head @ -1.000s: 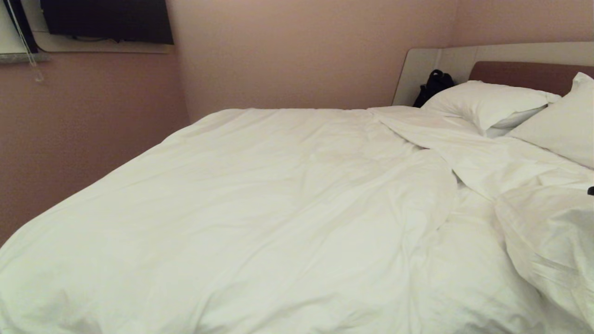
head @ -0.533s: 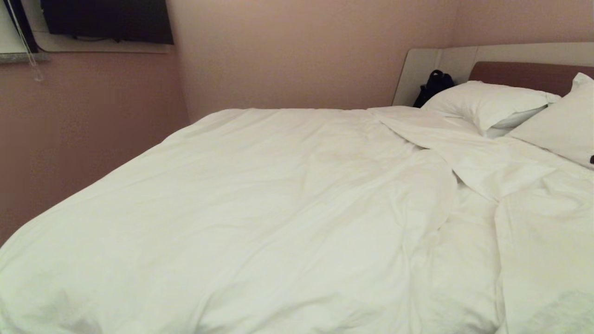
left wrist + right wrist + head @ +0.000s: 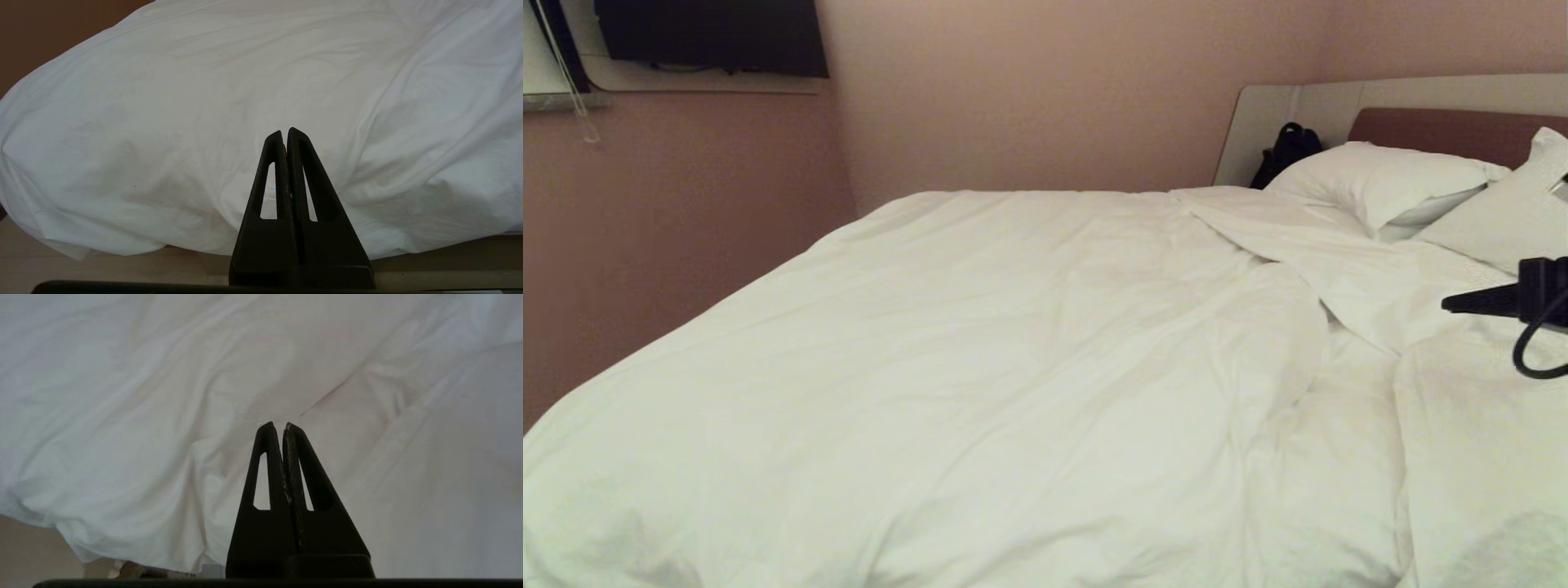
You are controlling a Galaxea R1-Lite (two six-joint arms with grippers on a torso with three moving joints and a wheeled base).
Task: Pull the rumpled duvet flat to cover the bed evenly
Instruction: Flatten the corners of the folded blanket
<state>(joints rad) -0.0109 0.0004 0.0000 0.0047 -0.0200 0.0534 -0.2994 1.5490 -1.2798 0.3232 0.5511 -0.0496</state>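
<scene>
each pincer [image 3: 276, 425] is matte black, with two tapered fingers [image 3: 273, 179] and slotted cut-outs. a black cable [image 3: 1535, 351] loops off the right arm.

The raised fold of the duvet [image 3: 1478, 441] at the right has dropped flat, and the right hand [image 3: 1454, 304], apparently empty, has entered over it with fingers together.

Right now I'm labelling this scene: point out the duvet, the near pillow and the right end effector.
duvet [image 3: 1013, 351], head view, its broad creased middle.
near pillow [image 3: 1490, 224], head view, its white face.
right end effector [image 3: 276, 425], right wrist view, its shut tips.
</scene>
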